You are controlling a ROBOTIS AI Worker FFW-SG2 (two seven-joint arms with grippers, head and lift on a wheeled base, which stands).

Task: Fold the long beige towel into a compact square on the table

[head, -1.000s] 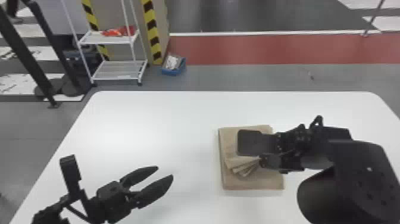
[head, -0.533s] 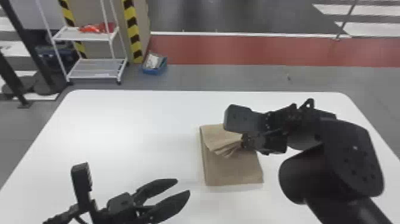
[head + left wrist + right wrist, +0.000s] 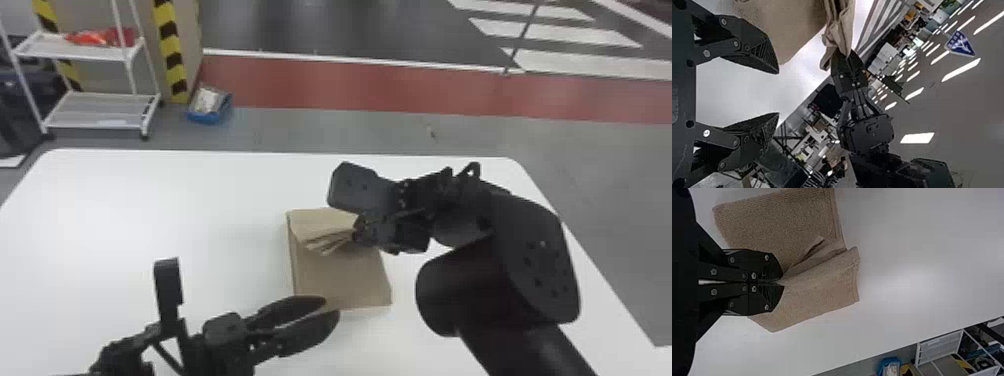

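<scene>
The beige towel lies folded in a compact stack on the table, its far part pulled up in creases. My right gripper is over the towel's far right part, pinching those creases. In the right wrist view, the right gripper is shut on gathered layers of the towel. My left gripper is at the towel's near edge, overlapping it in the head view. From its own wrist, the left gripper stands open with nothing between its fingers, and a towel corner shows just past one fingertip.
The white table extends around the towel, its rounded far edge beyond the right gripper. Past it on the floor stand a white shelf rack and a blue box. The right forearm spans the table's right side.
The head view has shifted. My left gripper has come rightward to the towel's near edge. My right gripper, still holding the creases, has risen a little over the towel's far part.
</scene>
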